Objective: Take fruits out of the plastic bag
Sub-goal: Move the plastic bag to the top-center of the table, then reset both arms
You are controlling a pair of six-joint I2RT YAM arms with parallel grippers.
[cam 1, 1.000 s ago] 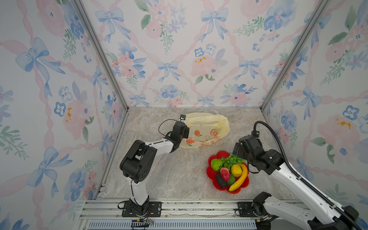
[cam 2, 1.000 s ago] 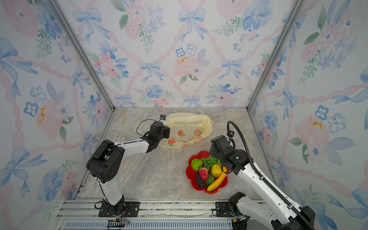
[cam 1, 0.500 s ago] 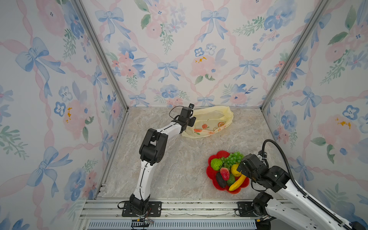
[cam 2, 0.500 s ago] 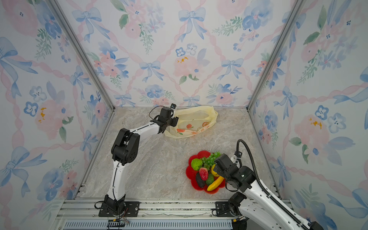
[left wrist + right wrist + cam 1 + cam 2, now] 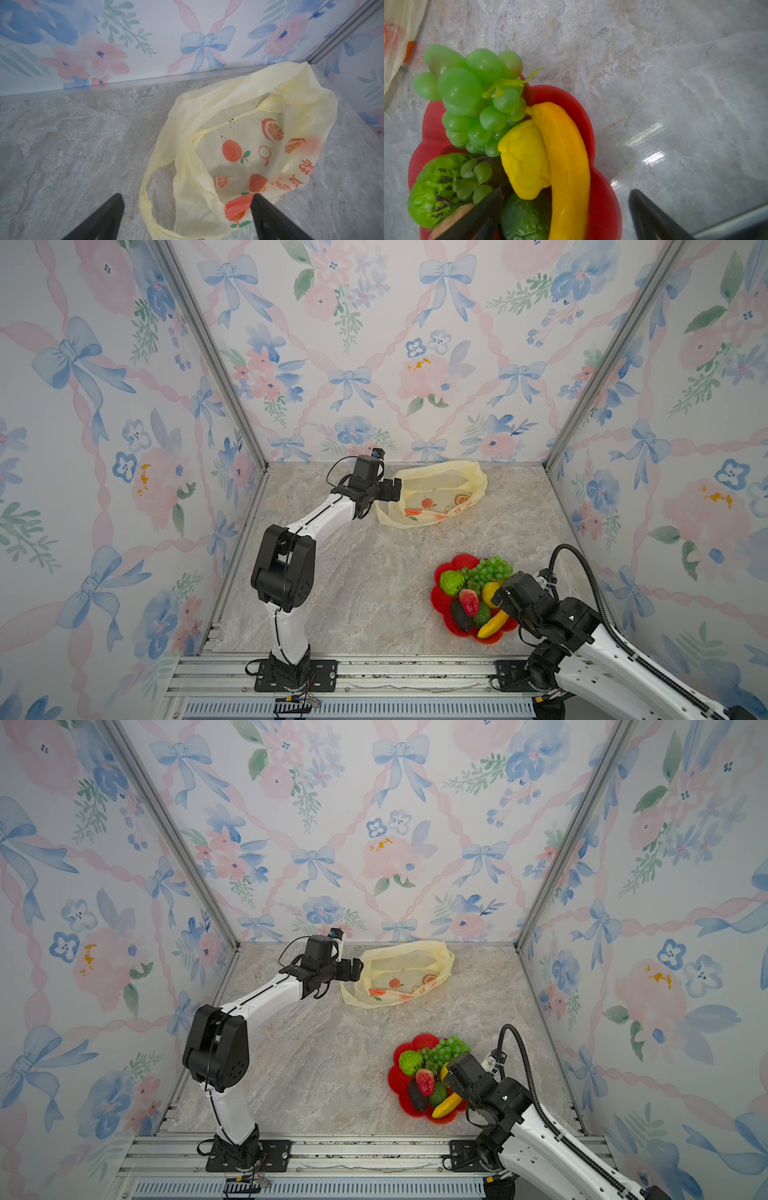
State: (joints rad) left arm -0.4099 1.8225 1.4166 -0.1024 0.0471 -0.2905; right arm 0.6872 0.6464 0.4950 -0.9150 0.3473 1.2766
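1. Walls: floral bow wallpaper on three sides, with metal corner posts. An aluminium rail runs along the front edge.
2. Bench: grey marble-look top, glossy, with glare patches in the right wrist view.
3. Left hand: reaches to the back of the bench, fingers spread wide, gripping nothing. In the left wrist view the bag's edge and a loop handle lie between them.
4. Plastic bag: pale yellow, slumped on the bench against the back wall, mouth open, printed oranges showing.
5. Red plate: front right, well apart from the bag.
6. Fruits, piled on the plate: bumpy green fruit, avocado, strawberry, grape bunch overhanging the rim, lemon, banana.
7. Right hand: over the plate's right side, fingers wide apart, holding nothing.
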